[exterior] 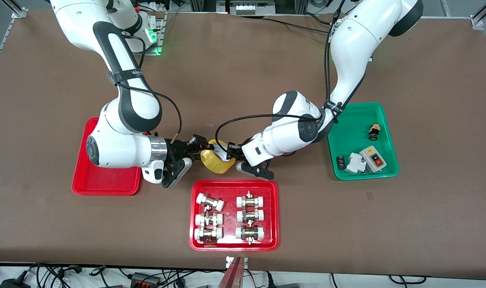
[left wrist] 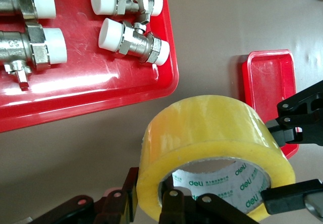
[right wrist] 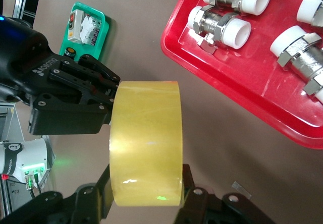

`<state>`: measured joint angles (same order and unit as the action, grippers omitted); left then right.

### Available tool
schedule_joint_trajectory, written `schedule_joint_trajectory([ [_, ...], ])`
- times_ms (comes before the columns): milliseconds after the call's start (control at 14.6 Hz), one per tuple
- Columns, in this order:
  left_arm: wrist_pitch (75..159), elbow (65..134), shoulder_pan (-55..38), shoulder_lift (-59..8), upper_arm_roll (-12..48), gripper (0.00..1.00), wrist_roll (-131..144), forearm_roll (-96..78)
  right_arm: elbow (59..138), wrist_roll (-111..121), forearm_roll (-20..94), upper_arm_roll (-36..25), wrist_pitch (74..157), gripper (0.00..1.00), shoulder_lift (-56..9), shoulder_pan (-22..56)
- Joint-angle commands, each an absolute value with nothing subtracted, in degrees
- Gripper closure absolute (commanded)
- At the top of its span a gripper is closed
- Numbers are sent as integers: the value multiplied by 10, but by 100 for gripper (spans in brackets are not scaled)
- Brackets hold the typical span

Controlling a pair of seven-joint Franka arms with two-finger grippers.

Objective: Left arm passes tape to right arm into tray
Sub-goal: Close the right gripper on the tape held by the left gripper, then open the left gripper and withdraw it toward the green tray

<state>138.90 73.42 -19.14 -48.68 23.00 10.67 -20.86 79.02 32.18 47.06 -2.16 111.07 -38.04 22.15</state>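
The tape (exterior: 216, 161), a yellow translucent roll, hangs in the air between both hands, over bare table just beside the rim of the fittings tray. My left gripper (exterior: 228, 154) is shut on the roll's wall (left wrist: 212, 133), one finger (left wrist: 174, 204) inside the core and the other outside. My right gripper (exterior: 200, 153) is shut across the roll's width (right wrist: 146, 143), with its fingers (right wrist: 194, 196) on the two flat sides. The plain red tray (exterior: 107, 182) lies toward the right arm's end, partly under that arm, and also shows in the left wrist view (left wrist: 267, 77).
A red tray (exterior: 235, 186) with several white-capped metal fittings (exterior: 210, 202) lies nearer to the front camera than the tape. A green tray (exterior: 357, 124) holding a switch box (exterior: 374, 158) and small parts sits at the left arm's end.
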Motion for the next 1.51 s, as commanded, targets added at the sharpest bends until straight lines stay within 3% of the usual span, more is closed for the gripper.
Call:
schedule_joint_trajectory([
  [0,1390,712,-196,-495,229,98,101,-203,790,316,468,-20,1112,76,-379,228],
  [206,1390,712,-192,-492,229,91,103,-203,790,318,468,-20,1112,77,-379,228],
  [275,1390,713,-189,-487,228,69,103,-200,790,318,468,-20,1112,78,-379,228],
  [344,1390,713,-185,-482,222,1,98,-185,790,319,468,-20,1112,78,-379,228],
  [619,1369,724,-128,-423,221,0,94,-71,790,319,468,-20,1112,78,-379,228],
  [1031,1089,730,-39,-317,199,0,94,27,791,316,454,-21,1110,78,-379,227],
  [1237,981,725,26,-309,198,0,94,29,797,314,452,-25,1108,78,-379,221],
  [1443,903,721,33,-309,192,0,110,88,799,299,446,-53,1088,78,-374,206],
])
